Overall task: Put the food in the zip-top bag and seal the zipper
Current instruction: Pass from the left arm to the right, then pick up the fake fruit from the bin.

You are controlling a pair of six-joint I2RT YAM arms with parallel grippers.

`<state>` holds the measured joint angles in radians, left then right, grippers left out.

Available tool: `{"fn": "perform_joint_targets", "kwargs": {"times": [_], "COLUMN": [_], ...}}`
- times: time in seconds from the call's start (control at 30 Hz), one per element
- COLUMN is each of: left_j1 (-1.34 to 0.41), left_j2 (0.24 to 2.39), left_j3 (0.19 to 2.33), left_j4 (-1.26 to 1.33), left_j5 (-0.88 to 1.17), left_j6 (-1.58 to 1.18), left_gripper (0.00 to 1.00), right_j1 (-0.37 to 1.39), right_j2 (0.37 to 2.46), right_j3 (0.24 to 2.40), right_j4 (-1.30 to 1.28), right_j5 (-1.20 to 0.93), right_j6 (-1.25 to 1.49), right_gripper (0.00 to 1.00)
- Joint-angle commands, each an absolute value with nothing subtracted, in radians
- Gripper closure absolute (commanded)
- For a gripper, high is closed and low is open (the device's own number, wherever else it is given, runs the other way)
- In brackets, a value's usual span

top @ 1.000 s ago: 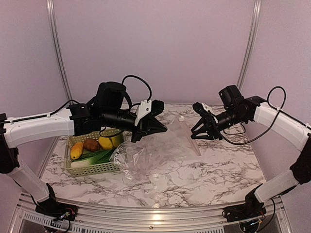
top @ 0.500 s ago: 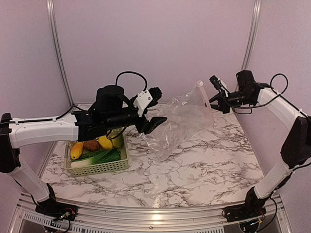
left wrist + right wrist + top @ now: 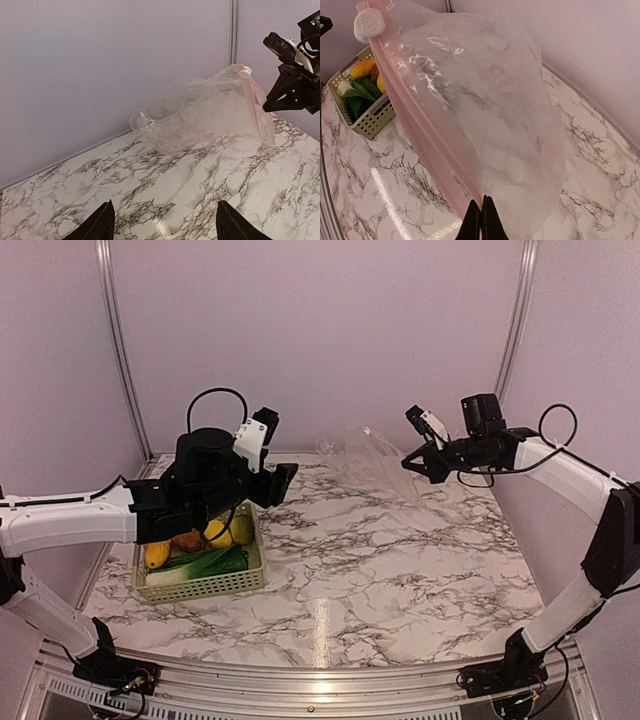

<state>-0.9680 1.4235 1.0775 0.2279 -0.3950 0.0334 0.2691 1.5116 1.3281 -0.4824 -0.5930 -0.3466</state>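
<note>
Backs left hand, spread open, away from zip-top bag toward food; keeps right hand pinched on bag beside zipper, hoisting it for loading.

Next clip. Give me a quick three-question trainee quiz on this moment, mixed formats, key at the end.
1. True or false: the left gripper is open and empty.
2. Which gripper pinches the bag? A left, B right, C both.
3. Fill in: all the food sits in the pale green ____.
Key: 1 true; 2 B, the right gripper; 3 basket.
</note>
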Motion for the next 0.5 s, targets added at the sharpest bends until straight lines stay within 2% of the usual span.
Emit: {"fn": "perform_joint_targets", "kwargs": {"times": [0.0,0.33,0.47], "left_j1": [-0.968,-0.913,-0.879], "left_j2": [1.367,1.343,1.350], "left_j3": [1.068,1.055,1.042], "left_j4": [-0.010,-0.378,-0.462], "left_j5": [-0.593,-0.535,-0.500], "left_j6": [-0.172,-0.415,-0.462], "left_gripper": [0.29,0.24,0.24], "right_j1": [0.287,0.295,0.282], "right_j2": [1.557,1.604,1.609], "right_j3": [1.293,1.307,1.360], "right_j4": [-0.521,-0.513,-0.533], "right_j5": [-0.606,-0.690,-0.630], "right_j6": [-0.301,-0.282,-0.281], "right_gripper": [1.00,1.00,1.00]}}
